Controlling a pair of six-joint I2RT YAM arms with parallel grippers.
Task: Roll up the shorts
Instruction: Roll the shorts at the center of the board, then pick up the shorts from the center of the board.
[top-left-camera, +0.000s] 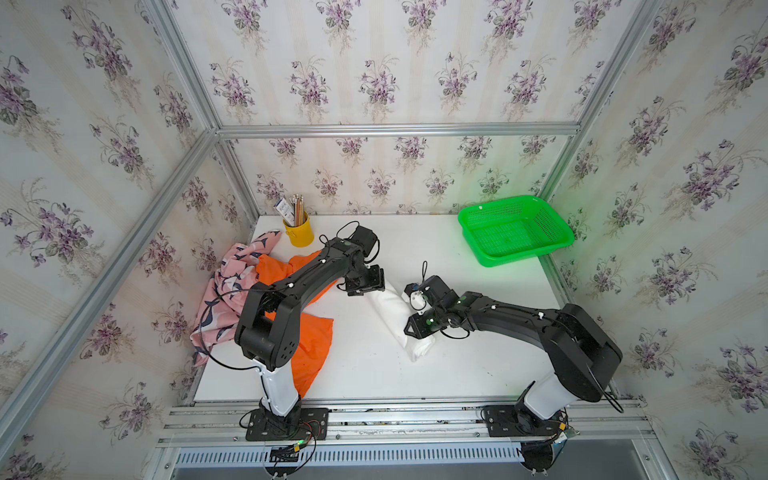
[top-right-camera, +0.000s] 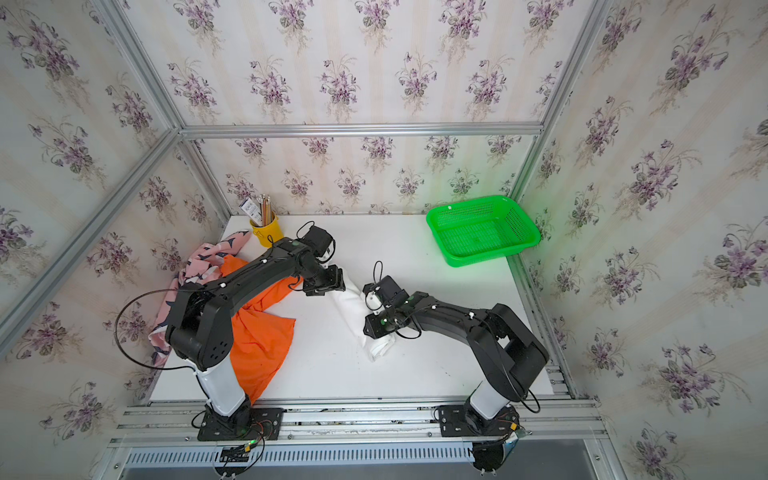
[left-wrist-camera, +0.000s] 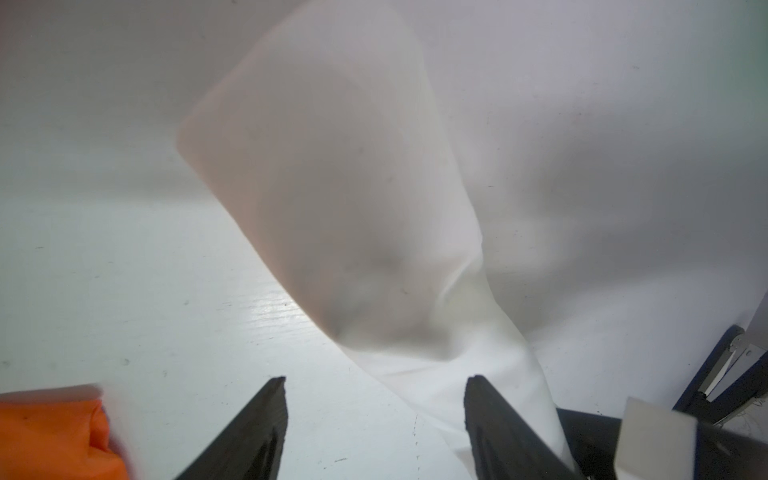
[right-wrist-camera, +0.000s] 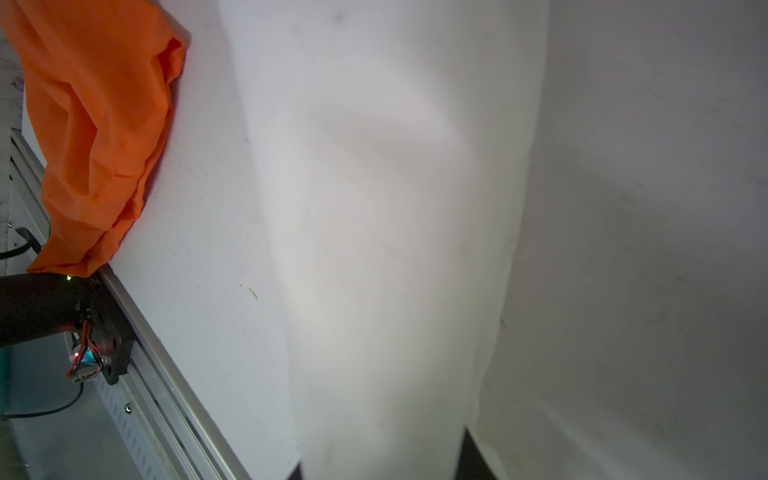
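Loosely rolled, the plain white cloth shorts (top-left-camera: 390, 309) lie on the white tabletop (top-left-camera: 365, 374). Astride one end, the left fingers (left-wrist-camera: 249, 432) stand apart; the right fingers (right-wrist-camera: 473, 461) pinch the middle. Lifting there could let unheld ends unfurl.

Basket (top-left-camera: 509, 258) (top-right-camera: 478, 258): green, perforated plastic, right of centre in both top views (far corner).
Cup (top-left-camera: 300, 235): yellow, holding pencils (top-left-camera: 297, 205), left of centre.
Table (top-left-camera: 415, 374): white.

White shorts (top-left-camera: 392, 313) and orange shorts (top-left-camera: 313, 340) are looking like soft matt cloth; the table (top-left-camera: 374, 374) is gleaming smooth, faintly grained.
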